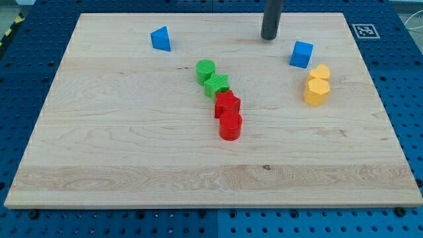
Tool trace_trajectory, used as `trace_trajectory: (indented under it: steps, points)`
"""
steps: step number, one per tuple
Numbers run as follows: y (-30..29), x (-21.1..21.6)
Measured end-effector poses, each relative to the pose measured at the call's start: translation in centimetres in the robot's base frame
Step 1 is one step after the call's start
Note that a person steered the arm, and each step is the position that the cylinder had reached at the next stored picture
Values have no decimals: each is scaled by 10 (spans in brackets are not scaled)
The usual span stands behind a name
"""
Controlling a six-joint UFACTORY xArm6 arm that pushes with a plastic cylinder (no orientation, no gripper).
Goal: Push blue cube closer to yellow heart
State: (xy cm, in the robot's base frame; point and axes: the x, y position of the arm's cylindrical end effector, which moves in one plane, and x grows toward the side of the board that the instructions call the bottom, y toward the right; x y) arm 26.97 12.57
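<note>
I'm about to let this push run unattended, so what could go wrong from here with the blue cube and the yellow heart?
1. My tip sits to the upper left of the blue cube, apart from it. An off-centre contact may spin the cube or send it past the yellow heart.
2. The heart touches the yellow hexagonal block; a firm push could shove both toward the wooden board's right edge.

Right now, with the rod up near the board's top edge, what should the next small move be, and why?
Probably slide my tip toward the view's right, to get above the blue cube. The tip sits up and to the view's left of the cube, apart from it, while the yellow heart lies just below and right of the cube. A push from above-left would close that small gap.
</note>
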Motion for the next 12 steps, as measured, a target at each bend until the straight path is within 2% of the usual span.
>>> trace_trajectory:
  steps: [4,9,12]
  points:
    - [17,37]
    - [39,57]
    - [39,14]
